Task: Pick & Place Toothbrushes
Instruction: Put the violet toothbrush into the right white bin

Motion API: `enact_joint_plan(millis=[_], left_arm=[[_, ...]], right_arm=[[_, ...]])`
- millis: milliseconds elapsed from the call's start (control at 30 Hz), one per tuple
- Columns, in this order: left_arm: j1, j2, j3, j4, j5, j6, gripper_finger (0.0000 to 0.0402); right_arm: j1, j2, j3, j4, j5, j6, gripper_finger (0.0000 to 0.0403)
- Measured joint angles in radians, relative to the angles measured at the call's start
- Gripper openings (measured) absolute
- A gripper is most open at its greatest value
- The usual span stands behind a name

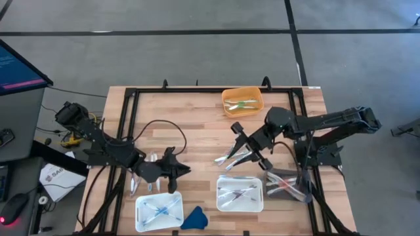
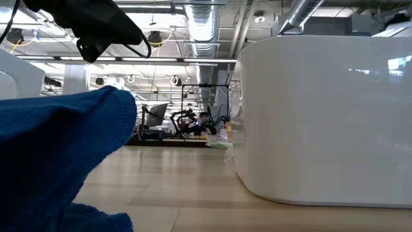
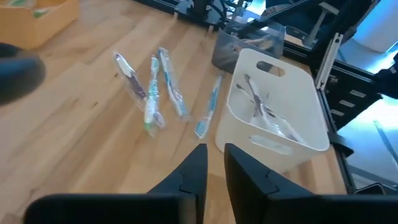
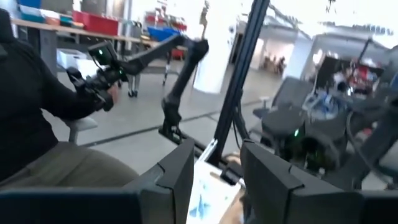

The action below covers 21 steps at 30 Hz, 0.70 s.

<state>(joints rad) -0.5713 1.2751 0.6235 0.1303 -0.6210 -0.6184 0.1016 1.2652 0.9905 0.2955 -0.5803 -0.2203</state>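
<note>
Ahead of my narrow left fingers (image 3: 214, 171), glossy wrapped toothbrushes (image 3: 152, 90) are lying on grainy tabletop (image 3: 74, 130); right fingers (image 4: 214, 180) are standing parted, empty.

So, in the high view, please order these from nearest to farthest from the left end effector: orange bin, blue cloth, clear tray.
From the left end effector:
1. Blue cloth, at the near edge, just beside it.
2. Orange bin, at the far edge.
3. Clear tray, on the right side.

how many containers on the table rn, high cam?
4. Orange bin at the far edge, white tray near left, white tray near centre, clear tray to its right. More may be hidden under the arms.
</note>
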Motion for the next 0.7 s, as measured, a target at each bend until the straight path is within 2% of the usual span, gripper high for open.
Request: enact_joint_plan(millis=[200,500,700], left_arm=[[-0.03,0.0,0.001,0.0,0.0,-0.066,0.0006],[-0.028,0.0,0.008,-0.011,-0.005,-0.136,0.0],[-0.025,0.0,0.126,-0.261,0.0,-0.255,0.0]], right_arm=[[-0.018,0.0,0.0,0.077,-0.052,0.0,0.0124],[-0.019,0.0,0.0,0.093,-0.052,0.031,0.0124],[-0.034,-0.001,0.0,0.036,-0.052,0.044,0.0124]])
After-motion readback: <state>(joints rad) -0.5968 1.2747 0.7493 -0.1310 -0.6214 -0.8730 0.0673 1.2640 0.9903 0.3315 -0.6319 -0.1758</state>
